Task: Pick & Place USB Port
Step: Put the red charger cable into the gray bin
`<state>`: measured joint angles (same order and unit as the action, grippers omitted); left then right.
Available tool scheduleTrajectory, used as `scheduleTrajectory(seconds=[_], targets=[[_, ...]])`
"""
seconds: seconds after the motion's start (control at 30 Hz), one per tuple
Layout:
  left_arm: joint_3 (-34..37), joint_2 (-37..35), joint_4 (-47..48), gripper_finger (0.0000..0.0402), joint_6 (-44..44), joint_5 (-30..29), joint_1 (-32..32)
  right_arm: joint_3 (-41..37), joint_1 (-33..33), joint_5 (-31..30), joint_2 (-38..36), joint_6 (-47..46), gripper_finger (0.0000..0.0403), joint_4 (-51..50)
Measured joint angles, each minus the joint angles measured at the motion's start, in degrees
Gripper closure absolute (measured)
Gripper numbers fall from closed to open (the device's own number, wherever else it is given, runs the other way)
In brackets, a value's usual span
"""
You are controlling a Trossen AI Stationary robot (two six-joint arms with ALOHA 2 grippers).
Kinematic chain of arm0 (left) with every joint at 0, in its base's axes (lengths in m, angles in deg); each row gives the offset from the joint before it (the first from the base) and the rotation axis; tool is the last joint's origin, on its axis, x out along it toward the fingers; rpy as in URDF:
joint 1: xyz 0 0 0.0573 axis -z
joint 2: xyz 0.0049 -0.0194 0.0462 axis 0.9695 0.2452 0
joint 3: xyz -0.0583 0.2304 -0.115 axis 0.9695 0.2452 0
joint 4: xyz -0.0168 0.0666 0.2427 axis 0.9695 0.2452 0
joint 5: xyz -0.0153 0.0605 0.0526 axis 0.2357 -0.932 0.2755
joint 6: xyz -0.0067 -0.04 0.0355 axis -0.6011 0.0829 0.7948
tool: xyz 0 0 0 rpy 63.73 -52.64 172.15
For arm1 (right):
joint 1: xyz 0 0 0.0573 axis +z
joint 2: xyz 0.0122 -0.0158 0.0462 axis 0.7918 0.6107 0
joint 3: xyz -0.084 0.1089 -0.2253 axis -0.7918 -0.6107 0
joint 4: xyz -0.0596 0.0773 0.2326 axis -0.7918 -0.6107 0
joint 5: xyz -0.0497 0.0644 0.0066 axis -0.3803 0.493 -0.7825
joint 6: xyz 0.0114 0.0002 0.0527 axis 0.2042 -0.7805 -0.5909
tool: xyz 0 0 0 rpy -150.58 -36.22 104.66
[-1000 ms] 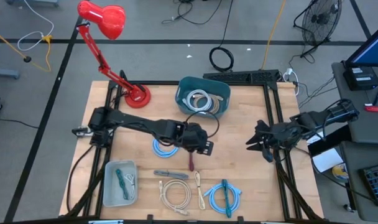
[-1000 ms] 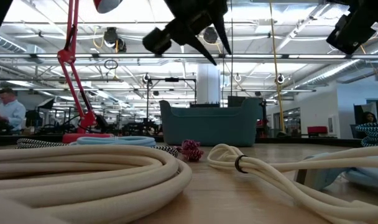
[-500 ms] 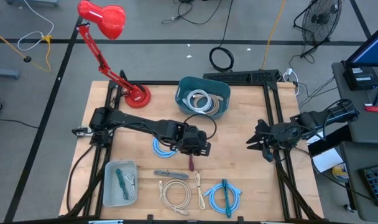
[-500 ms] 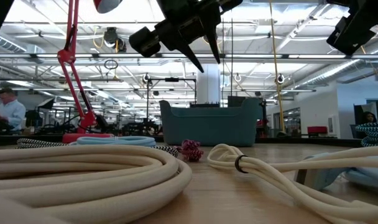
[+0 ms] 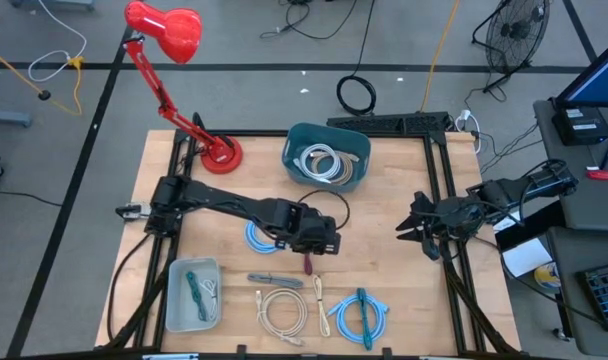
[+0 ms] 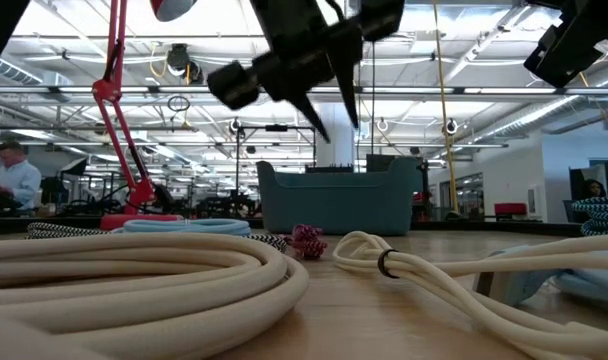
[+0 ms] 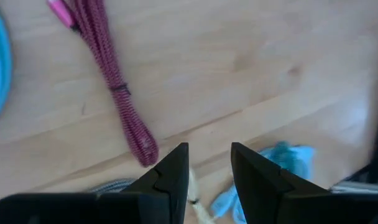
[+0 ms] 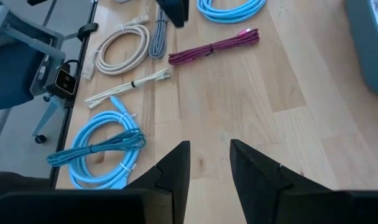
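Now the left gripper [image 5: 309, 238] hangs above the middle of the light wooden table [image 5: 394, 200], almost directly over the bundled maroon braided USB cable [image 5: 308, 263], which lies flat on the wood just near of it. Compared with a second ago, the left arm has drawn back slightly toward the left and near side, so its fingers have shifted from a spot to the right of the cable to one above the cable's far end. In the left wrist view the two dark fingers [image 7: 170, 180] stand a little apart with nothing between them, and the maroon cable [image 7: 117, 87] runs away from them across bare wood, one end close to the fingertips. I judge this to be alignment before a descent: the cable is not yet touched, and the low view shows the gripper [image 6: 329, 95] well above the tabletop.

The teal plastic bin [image 5: 327, 155] at the far middle of the table, already holding a coil of pale cable, looks like the likely drop place. Other bundles lie untouched along the near edge: a cream coiled cable [image 5: 282, 310] and a bright blue coiled cable [image 5: 359, 315], with a light blue coil [image 5: 256, 238] just left of the gripper.

The right gripper [image 5: 412, 228] waits over the table's right edge, unchanged, its fingers [image 8: 173, 171] slightly apart and empty.
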<state>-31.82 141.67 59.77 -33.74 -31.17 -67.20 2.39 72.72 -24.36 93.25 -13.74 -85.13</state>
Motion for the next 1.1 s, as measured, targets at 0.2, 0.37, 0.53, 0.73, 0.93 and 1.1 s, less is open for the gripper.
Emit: scheduleTrajectory(seconds=[0.2,0.37,0.53,0.73,0.93,1.1], targets=[[0.0,4.8,-0.6,0.0280,1.4,4.4,0.0,0.0,0.0,0.0,0.0,0.2,0.0298,0.4],[0.0,5.8,2.0,0.0280,0.8,4.4,0.0,0.0,0.0,0.1,0.0,0.0,0.0298,0.4],[0.0,5.9,4.4,0.0280,0.8,4.0,0.0,0.0,0.0,0.2,0.0,-0.2,0.0298,0.4],[0.0,5.9,5.5,0.0280,1.0,2.3,0.0,0.0,0.0,0.1,0.0,0.0,0.0298,0.9],[0.0,6.7,5.4,0.0280,1.2,1.8,-0.4,0.0,0.0,-0.1,0.0,0.2,0.0298,1.3],[0.1,9.1,4.5,0.0280,2.2,4.1,-0.7,0.0,0.0,-0.2,0.0,0.2,0.0298,1.4]])
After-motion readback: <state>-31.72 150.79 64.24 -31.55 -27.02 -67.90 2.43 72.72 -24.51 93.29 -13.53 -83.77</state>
